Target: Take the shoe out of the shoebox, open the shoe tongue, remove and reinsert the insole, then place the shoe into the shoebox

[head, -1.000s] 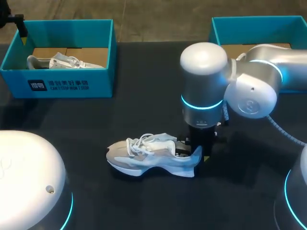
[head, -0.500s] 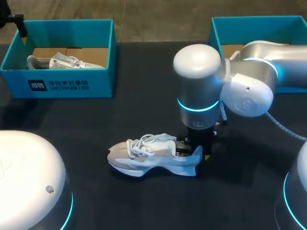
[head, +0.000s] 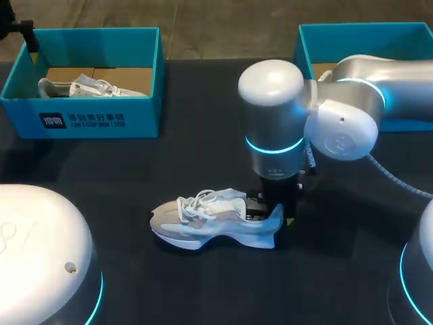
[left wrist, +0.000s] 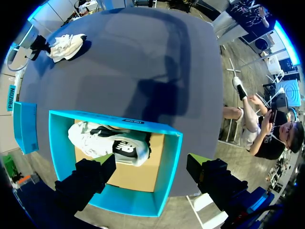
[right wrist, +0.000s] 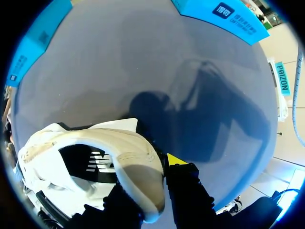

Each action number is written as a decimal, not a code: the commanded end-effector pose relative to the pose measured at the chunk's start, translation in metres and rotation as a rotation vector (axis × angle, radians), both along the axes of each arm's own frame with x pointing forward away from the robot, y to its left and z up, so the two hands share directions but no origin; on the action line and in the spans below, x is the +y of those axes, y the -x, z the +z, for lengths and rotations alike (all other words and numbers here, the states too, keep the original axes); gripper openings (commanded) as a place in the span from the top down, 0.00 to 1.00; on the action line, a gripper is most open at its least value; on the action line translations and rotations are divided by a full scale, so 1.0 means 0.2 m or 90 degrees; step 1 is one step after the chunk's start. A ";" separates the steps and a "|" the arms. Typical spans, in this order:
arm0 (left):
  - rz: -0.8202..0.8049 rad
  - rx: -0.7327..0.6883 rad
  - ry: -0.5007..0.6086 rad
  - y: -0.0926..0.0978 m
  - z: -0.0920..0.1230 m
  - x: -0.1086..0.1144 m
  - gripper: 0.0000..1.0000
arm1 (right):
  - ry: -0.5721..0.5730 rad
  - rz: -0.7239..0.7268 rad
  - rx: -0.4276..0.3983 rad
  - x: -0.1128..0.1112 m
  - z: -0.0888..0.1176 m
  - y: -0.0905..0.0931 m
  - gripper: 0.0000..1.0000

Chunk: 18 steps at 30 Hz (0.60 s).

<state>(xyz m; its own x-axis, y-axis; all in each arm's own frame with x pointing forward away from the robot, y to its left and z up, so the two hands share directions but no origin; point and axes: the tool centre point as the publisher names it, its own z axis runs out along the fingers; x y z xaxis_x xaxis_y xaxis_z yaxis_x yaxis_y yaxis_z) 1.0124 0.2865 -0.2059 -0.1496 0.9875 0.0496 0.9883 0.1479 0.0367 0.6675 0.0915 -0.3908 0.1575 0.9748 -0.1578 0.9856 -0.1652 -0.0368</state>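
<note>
A grey-and-white shoe (head: 210, 220) lies on its sole in the middle of the dark table. My right gripper (head: 274, 211) comes down from above onto its heel. In the right wrist view the right gripper (right wrist: 155, 188) is shut on the heel rim of the shoe (right wrist: 95, 143), one finger inside the opening and one outside. My left gripper (left wrist: 150, 179) hangs open above the left shoebox (left wrist: 169, 157), which holds a second white shoe (left wrist: 107, 143). That shoebox (head: 101, 118) and its shoe (head: 88, 87) are at the far left of the head view.
Another teal shoebox (head: 352, 34) stands at the back right, partly behind my right arm. My arms' white bases fill the near left and right corners.
My right arm's wrist has shifted a little to the left, still holding the heel. The shoe has barely moved. The left arm has kept still.
</note>
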 end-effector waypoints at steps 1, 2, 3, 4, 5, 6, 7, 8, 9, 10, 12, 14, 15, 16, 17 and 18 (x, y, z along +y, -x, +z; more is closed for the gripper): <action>0.000 -0.002 -0.001 0.01 0.00 0.00 0.00 | -0.001 0.002 -0.003 0.01 -0.01 0.00 0.96; 0.000 -0.002 -0.001 0.01 0.00 0.00 0.00 | 0.000 0.003 -0.004 0.01 0.00 0.00 0.95; 0.000 -0.002 -0.001 0.01 0.00 0.00 0.00 | 0.001 0.004 -0.006 0.01 0.00 0.00 0.93; 0.000 -0.002 -0.001 0.01 0.00 0.00 0.00 | 0.002 0.006 -0.007 0.01 0.01 0.00 0.91; 0.000 -0.002 -0.001 0.01 0.00 0.00 0.00 | 0.002 0.006 -0.008 0.02 0.01 0.01 0.89; 0.000 -0.002 -0.001 0.01 0.00 0.00 0.00 | 0.002 0.007 -0.008 0.02 0.02 0.01 0.87; 0.000 -0.002 -0.001 0.01 0.00 0.00 0.00 | 0.002 0.007 -0.009 0.02 0.02 0.01 0.84; 0.000 -0.002 -0.001 0.01 0.00 0.00 0.00 | 0.002 0.008 -0.009 0.02 0.02 0.01 0.82; 0.000 -0.002 -0.001 0.01 0.00 0.00 0.00 | 0.001 0.009 -0.010 0.02 0.02 0.02 0.78; 0.000 -0.002 -0.001 0.01 0.00 0.00 0.00 | -0.001 0.009 -0.010 0.02 0.02 0.02 0.73; 0.000 -0.002 -0.001 0.01 0.00 0.00 0.00 | -0.003 0.010 -0.011 0.02 0.03 0.02 0.68; 0.000 -0.002 -0.001 0.01 0.00 0.00 0.00 | -0.005 0.011 -0.011 0.03 0.03 0.03 0.63; 0.000 -0.002 -0.001 0.01 0.00 0.00 0.00 | -0.006 0.011 -0.011 0.03 0.03 0.03 0.62; 0.000 -0.002 -0.001 0.01 0.00 0.00 0.00 | -0.007 0.012 -0.011 0.03 0.03 0.04 0.61; 0.000 -0.002 -0.001 0.01 0.00 0.00 0.00 | -0.009 0.012 -0.011 0.03 0.03 0.04 0.59; 0.000 -0.002 -0.001 0.01 0.00 0.00 0.00 | -0.010 0.012 -0.011 0.03 0.04 0.04 0.57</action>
<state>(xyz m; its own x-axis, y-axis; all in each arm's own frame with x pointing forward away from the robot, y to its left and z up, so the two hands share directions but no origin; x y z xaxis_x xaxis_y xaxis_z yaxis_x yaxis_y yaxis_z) 1.0124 0.2865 -0.2059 -0.1496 0.9875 0.0496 0.9883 0.1479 0.0367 0.6616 0.0986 -0.3842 0.1408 0.9791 -0.1466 0.9890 -0.1460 -0.0248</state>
